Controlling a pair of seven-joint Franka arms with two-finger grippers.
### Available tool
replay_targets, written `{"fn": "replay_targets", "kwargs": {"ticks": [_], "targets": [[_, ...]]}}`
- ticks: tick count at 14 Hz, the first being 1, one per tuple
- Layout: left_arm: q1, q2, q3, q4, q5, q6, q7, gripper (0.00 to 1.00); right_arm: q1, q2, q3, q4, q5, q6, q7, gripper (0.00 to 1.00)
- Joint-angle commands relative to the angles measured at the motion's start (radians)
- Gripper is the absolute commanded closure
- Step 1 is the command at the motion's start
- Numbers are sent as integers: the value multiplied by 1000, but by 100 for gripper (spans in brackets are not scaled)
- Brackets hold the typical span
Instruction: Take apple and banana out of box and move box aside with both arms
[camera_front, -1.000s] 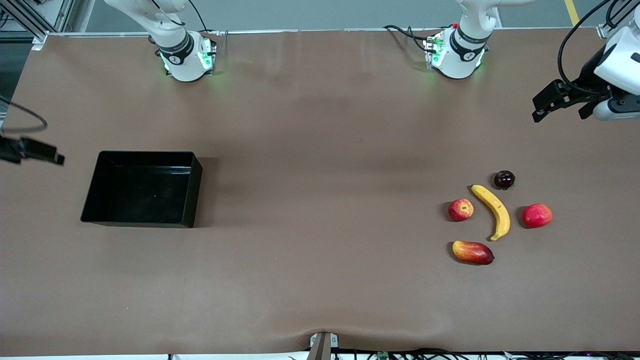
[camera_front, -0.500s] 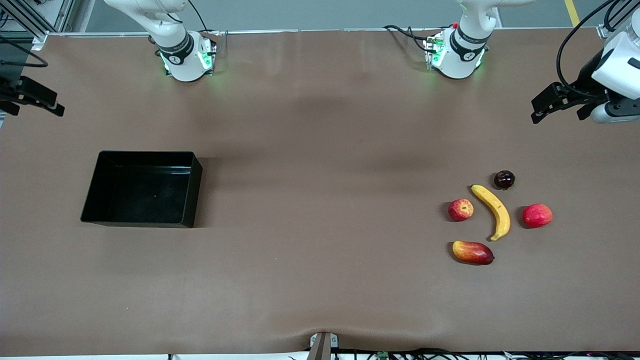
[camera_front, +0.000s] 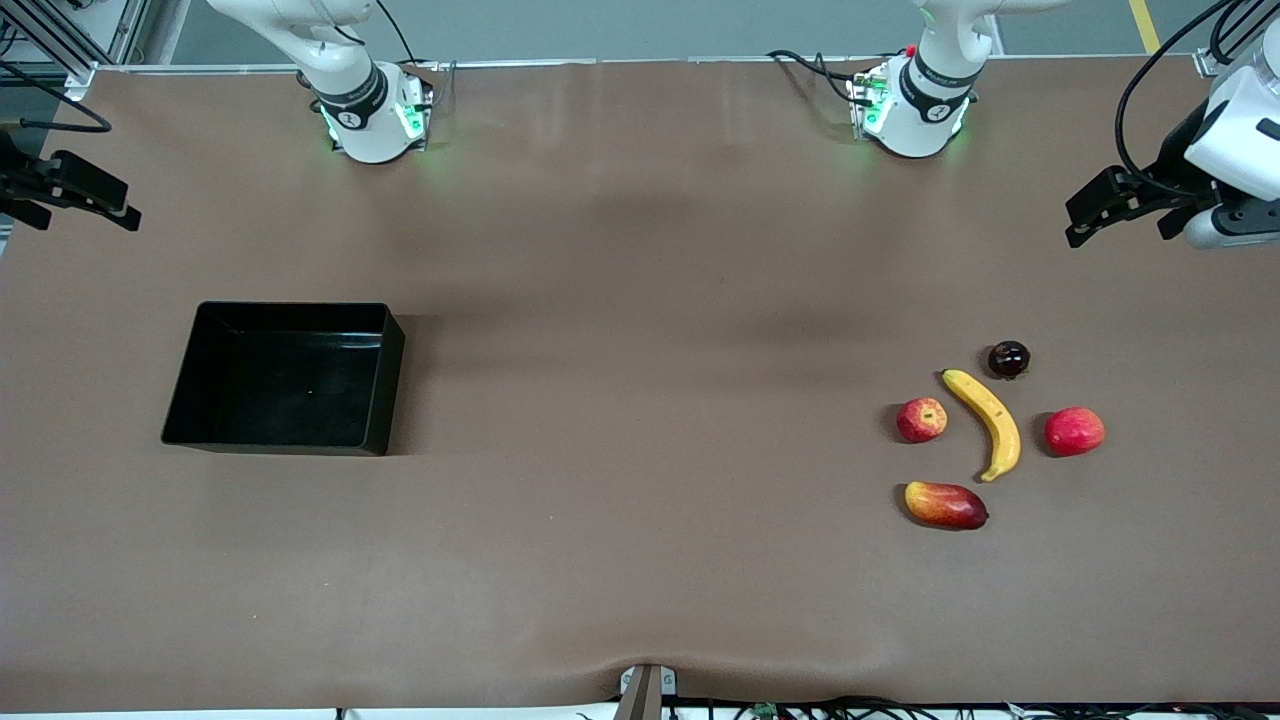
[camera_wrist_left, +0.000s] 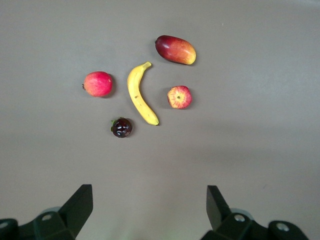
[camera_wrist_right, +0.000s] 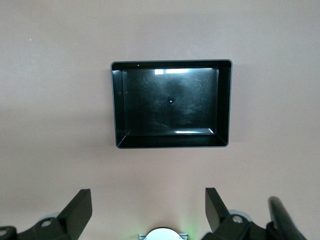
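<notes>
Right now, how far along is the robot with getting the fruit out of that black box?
It looks finished. The apple and banana lie on the table, and the box sits empty toward the right arm's end. The left gripper and right gripper hang open, holding nothing. Nothing appears left.

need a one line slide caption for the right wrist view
Open right gripper high over the empty black box on the brown table.
</notes>
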Motion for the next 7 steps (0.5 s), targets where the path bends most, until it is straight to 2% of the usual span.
{"fn": "replay_targets", "kwargs": {"ticks": [1, 7], "targets": [[-3, 8, 1, 14, 20, -11, -6, 0, 18, -13, -7, -10, -17, 9, 2, 0], [-3, 12, 1, 27, 18, -11, -7, 0, 15, -12, -7, -10, -14, 6, 2, 0]]}}
